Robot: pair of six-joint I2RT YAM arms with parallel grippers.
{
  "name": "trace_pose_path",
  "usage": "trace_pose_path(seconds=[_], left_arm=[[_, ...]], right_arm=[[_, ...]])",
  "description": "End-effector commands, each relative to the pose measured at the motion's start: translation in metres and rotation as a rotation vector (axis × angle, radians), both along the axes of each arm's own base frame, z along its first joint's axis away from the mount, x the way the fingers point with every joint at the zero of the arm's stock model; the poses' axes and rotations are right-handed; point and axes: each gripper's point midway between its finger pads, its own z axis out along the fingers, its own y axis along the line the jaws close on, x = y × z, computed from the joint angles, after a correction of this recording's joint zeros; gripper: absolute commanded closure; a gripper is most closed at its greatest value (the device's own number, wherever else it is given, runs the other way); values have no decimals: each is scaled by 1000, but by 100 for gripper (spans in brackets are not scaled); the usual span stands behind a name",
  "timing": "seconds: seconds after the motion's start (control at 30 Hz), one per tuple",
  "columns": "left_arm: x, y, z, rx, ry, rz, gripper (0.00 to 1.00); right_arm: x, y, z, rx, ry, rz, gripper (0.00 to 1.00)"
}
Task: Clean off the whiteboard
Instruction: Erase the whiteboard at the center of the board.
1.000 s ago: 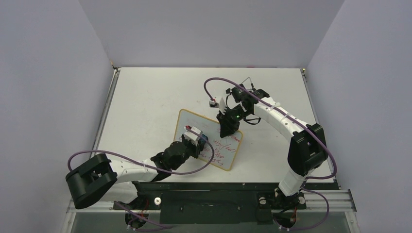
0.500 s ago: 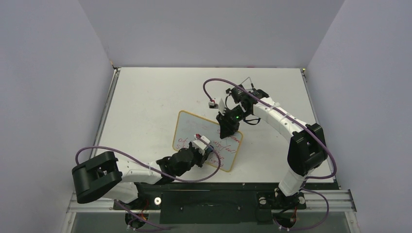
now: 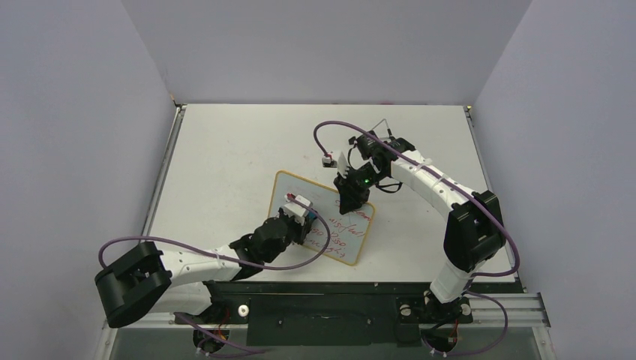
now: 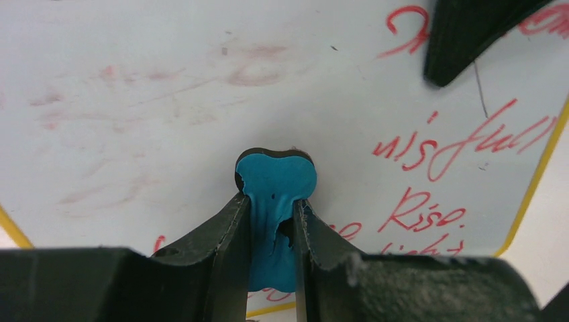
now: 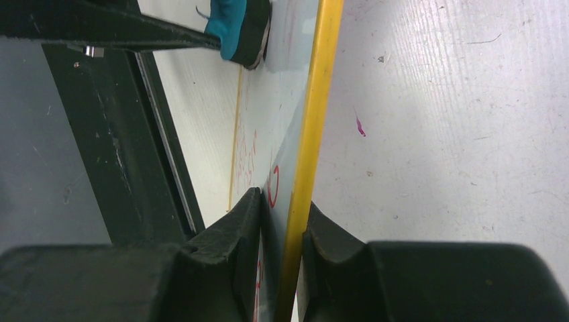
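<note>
The whiteboard (image 3: 287, 190) with its thin yellowish frame lies tilted on the table, with red handwriting on its right half and faint smears on its left. My left gripper (image 3: 302, 213) is shut on the blue-and-black eraser (image 4: 275, 176), which presses on the whiteboard (image 4: 168, 100) left of the writing. My right gripper (image 3: 351, 199) is shut on the whiteboard's far edge. In the right wrist view its jaws (image 5: 282, 208) clamp the frame (image 5: 320, 94), and the eraser (image 5: 236, 27) shows further down the board. A right finger (image 4: 463, 33) shows in the left wrist view.
The white table (image 3: 225, 150) is enclosed by grey walls on three sides. Purple cables loop off both arms, one ending in a small white plug (image 3: 328, 158) beyond the board. A black base rail (image 3: 322, 300) runs along the near edge.
My left gripper swept the eraser toward the board's near right, then back up and left to about where it began. The right gripper and the board have not moved.
</note>
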Motion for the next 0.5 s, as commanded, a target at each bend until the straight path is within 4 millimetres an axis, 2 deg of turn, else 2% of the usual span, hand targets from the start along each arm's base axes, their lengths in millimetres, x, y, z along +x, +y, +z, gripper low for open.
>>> trace_pose_path(seconds=[0.0,0.1,0.23,0.33,0.47], left_arm=[[-13,-27,6,-17,-12,-91,100],[-21,-50,7,-2,-14,-168,100],[-22,-60,8,25,-28,-207,100],[-11,-52,14,7,-31,-164,100],[16,-29,19,-16,-12,-57,100]], right_arm=[[0,-11,-25,-98,-46,69,100],[0,-11,-25,-99,-47,67,100],[0,-11,-25,-98,-48,68,100],[0,-11,-24,-98,-47,67,100],[0,-11,-24,-96,-48,68,100]])
